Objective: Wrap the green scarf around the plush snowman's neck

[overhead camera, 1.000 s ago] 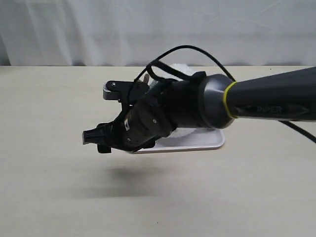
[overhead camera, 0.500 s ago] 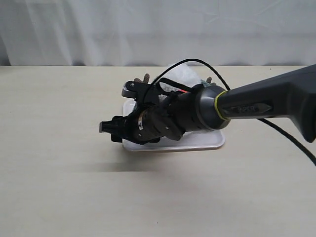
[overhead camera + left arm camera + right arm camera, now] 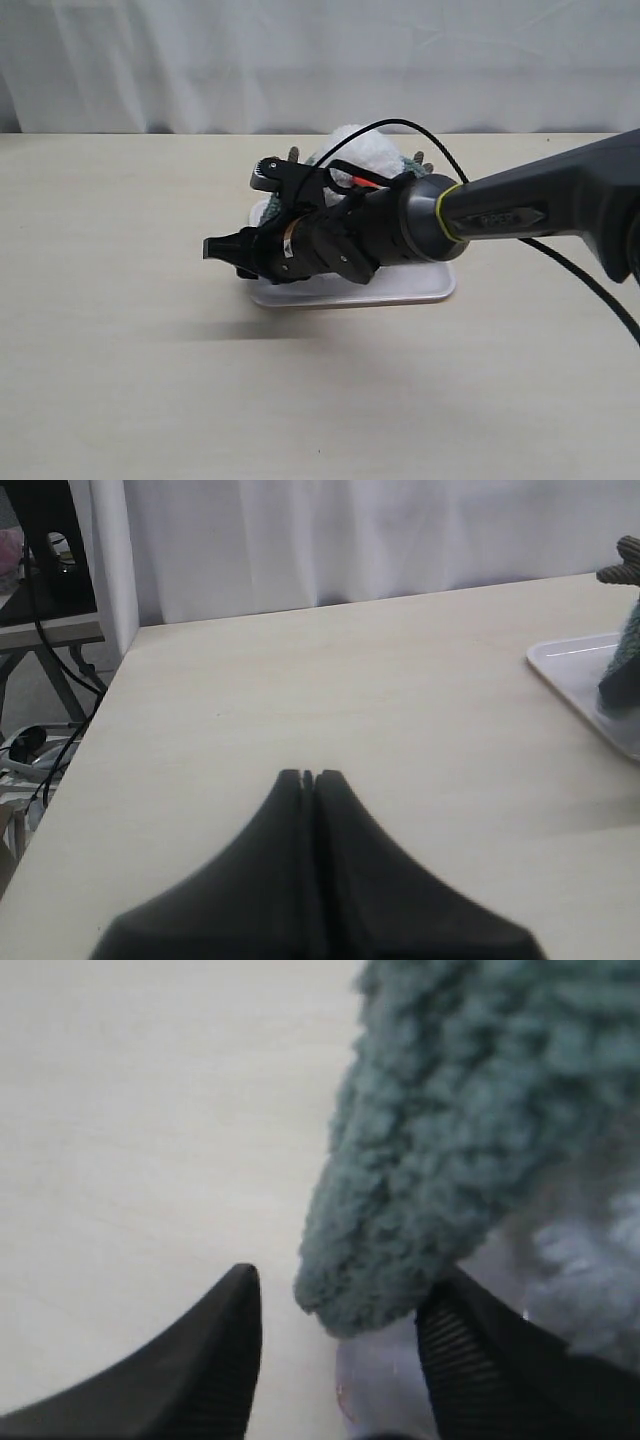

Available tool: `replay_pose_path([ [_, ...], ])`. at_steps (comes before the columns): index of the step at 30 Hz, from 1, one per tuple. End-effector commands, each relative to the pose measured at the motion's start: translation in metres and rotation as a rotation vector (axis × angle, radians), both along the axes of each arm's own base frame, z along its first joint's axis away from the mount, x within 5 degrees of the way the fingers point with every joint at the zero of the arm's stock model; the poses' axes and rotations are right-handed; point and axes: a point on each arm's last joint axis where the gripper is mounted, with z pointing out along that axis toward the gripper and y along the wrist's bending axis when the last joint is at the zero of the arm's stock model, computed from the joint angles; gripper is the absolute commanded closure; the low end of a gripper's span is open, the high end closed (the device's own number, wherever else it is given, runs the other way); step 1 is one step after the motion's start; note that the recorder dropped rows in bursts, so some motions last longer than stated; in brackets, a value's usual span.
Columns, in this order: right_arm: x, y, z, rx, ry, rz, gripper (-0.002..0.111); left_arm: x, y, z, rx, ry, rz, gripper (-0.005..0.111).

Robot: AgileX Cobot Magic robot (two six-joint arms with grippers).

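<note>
The plush snowman stands on the white tray, mostly hidden behind my right arm; only its fluffy white top and both brown twig arms show. Bits of the green scarf show at its sides. My right gripper reaches across to the tray's left end. In the right wrist view the right gripper is open, and the scarf's rounded end hangs between the jaws, close against one finger. My left gripper is shut and empty over bare table, away from the tray and scarf.
The light wooden table spreads out on every side of the tray. A white curtain hangs behind it. The table's edge, with cables and a stand beyond it, shows in the left wrist view.
My right arm has drawn back to the right and away from the camera, so its gripper now sits at the tray's left end. More of the snowman's top shows.
</note>
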Motion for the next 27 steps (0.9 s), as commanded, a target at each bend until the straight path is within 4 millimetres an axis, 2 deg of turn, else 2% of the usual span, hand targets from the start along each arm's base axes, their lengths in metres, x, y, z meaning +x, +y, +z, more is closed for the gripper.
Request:
replay_pose_path([
  [1,0.002,-0.006,-0.003,-0.038,0.002,0.007,0.081,0.0,0.0,0.0,0.003,-0.01,0.0,0.107],
  [5,0.002,-0.006,-0.003,-0.042,0.0,0.012,0.103,0.0,0.0,0.0,0.003,-0.01,0.0,0.107],
  [11,-0.001,-0.009,0.0,-0.095,0.016,0.026,0.104,0.0,0.0,0.0,0.003,-0.01,0.0,0.107],
  [15,-0.007,-0.02,0.016,-0.227,0.045,0.073,0.104,0.0,0.0,0.0,0.003,-0.01,0.0,0.107],
  [21,-0.023,-0.043,0.055,-0.444,0.105,0.121,0.104,0.0,0.0,0.0,0.003,-0.01,0.0,0.107],
  [24,-0.03,-0.056,0.067,-0.556,0.147,0.111,0.104,0.0,0.0,0.0,0.003,-0.01,0.0,0.107],
  [27,-0.035,-0.067,0.07,-0.654,0.198,0.098,0.104,0.0,0.0,0.0,0.003,-0.01,0.0,0.107],
])
